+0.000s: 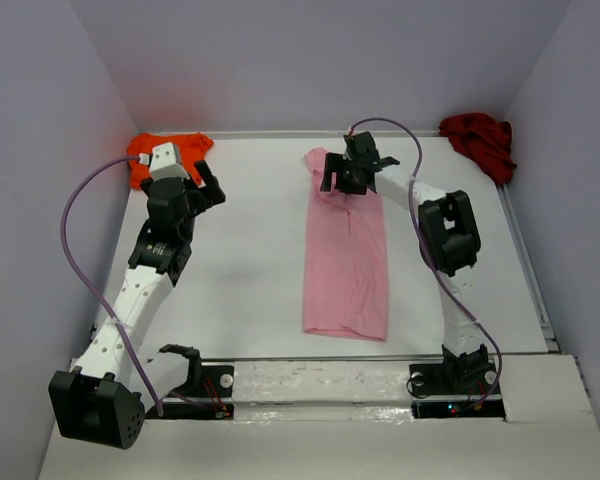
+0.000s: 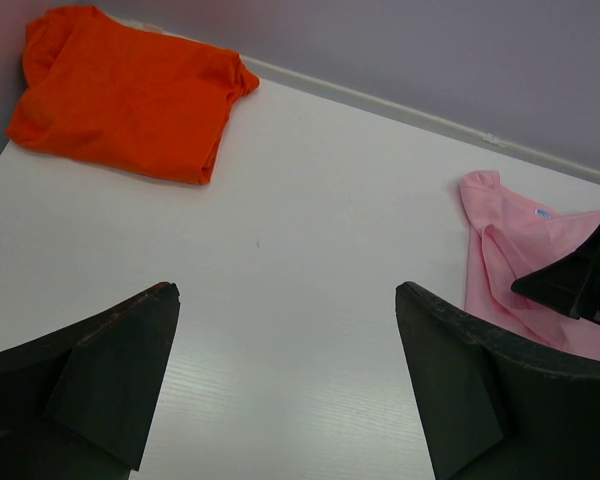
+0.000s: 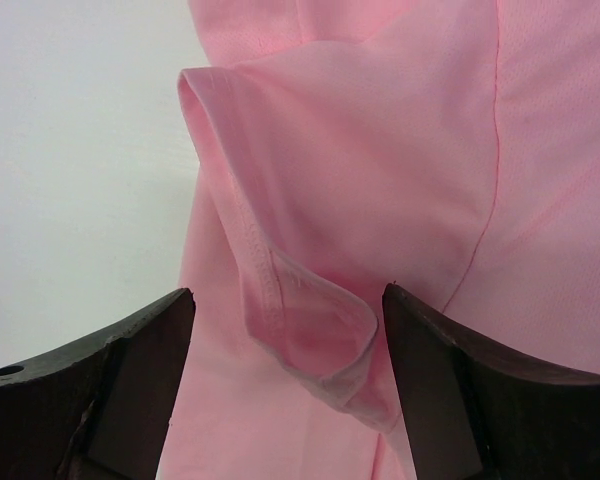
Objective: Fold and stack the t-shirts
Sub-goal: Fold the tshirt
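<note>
3 t-shirts (image 1: pixel 170 155) (image 1: pixel 346 255) (image 1: pixel 478 140), 2 grippers (image 1: pixel 208 188) (image 1: pixel 355 170), 1 table (image 1: pixel 250 270)

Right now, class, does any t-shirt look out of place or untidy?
Yes. The dark red t-shirt lies crumpled in the far right corner, unlike the folded orange t-shirt. The pink t-shirt has a sleeve curled up loosely by the open right gripper.

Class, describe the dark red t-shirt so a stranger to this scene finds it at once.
Start at the white table, then go to its far right corner. The dark red t-shirt lies there in a crumpled heap, unlike the folded orange t-shirt far left and the pink t-shirt laid flat mid-table.
</note>
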